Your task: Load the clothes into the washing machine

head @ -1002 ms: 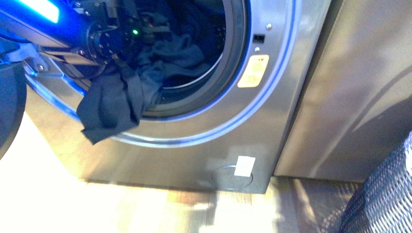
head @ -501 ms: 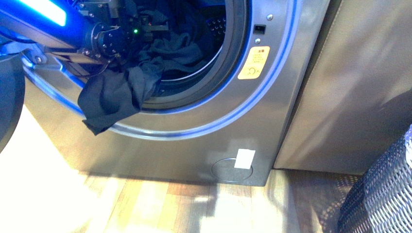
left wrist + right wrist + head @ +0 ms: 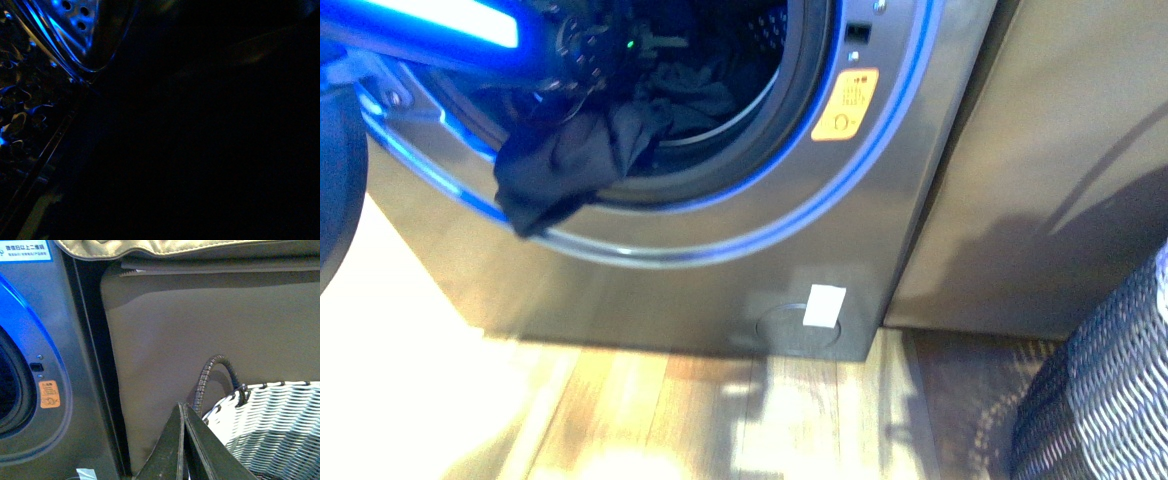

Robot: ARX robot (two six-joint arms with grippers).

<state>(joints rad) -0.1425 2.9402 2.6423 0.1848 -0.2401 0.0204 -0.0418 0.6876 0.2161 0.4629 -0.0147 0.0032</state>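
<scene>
Wood floor lies nearest, below the washing machine. Since a second ago the clothes' hanging flap has shortened; most now sits inside the drum mouth, loading nearly done. Left tool: hidden, cannot tell. Right tool: clenched, empty.

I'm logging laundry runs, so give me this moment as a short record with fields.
clothes: dark, partly in the drum, one end draped out over the door rim
washing machine: door open
left arm: reaching into the drum; pincer hidden, wrist view almost dark
right pincer: shut, empty, beside the wicker basket
status: not fully loaded
</scene>
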